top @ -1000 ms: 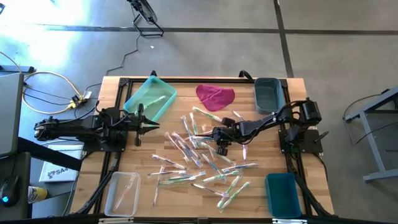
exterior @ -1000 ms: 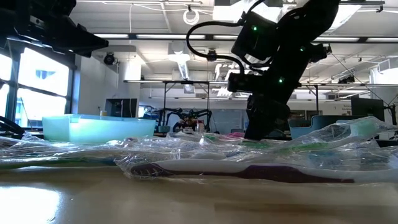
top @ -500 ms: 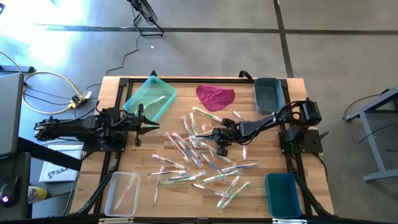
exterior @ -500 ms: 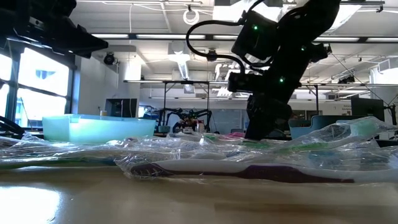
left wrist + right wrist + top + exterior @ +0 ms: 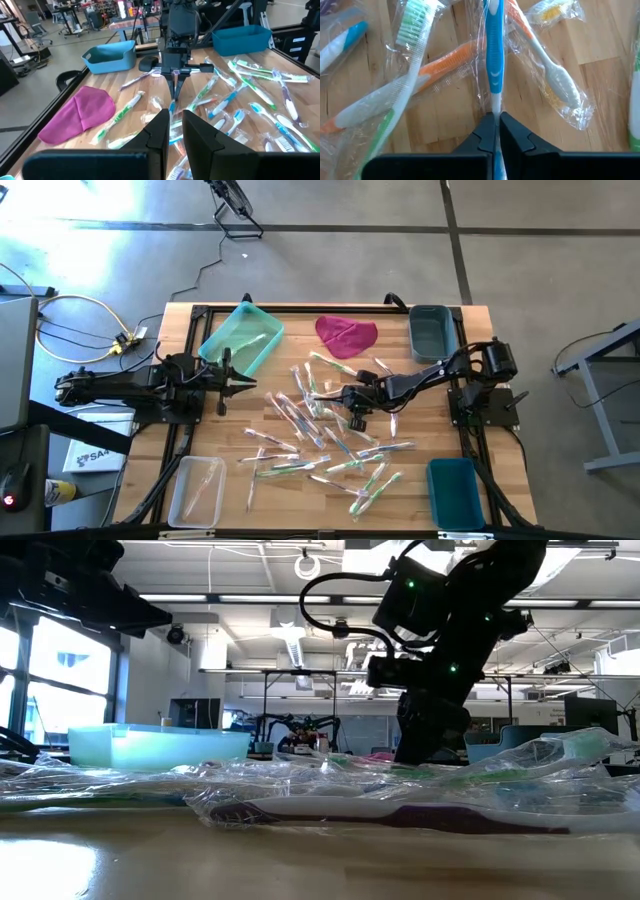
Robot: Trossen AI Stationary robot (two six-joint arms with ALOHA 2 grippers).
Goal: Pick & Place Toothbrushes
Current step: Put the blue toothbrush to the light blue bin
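Wooden table (image 5: 200, 442) fills the high view, black frame rails along both sides. Left arm (image 5: 120, 385) lies in from 9 o'clock and waits; left gripper (image 5: 243, 384) at table's left-centre, jaws narrow with a thin gap, nothing between them. Right arm (image 5: 440, 370) reaches in from 3 o'clock, bent toward centre.

Bins by size: light teal tray (image 5: 241, 337) at 11 o'clock, one wrapped brush inside; clear tray (image 5: 197, 490) at 7 o'clock, a wrapped brush or two inside; grey-blue bin (image 5: 432, 333) at 1 o'clock; blue bin (image 5: 455, 493) at 5 o'clock. Magenta cloth (image 5: 346, 335) at 12 o'clock, bunched, between teal tray and grey-blue bin.

Toothbrushes (image 5: 330, 442) in clear wrappers scattered over the middle, trailing toward 6 o'clock, many overlapping; green, blue, white, pink and orange handles.

Right gripper (image 5: 328, 396) down at the upper part of the pile, near table centre. Jaws pinched tight on the thin white neck of a blue-and-white toothbrush (image 5: 493, 55), wrapper included. That brush lies on the wood, crossing over an orange-handled brush (image 5: 440, 70), green-bristled brush (image 5: 410, 35) beside it.
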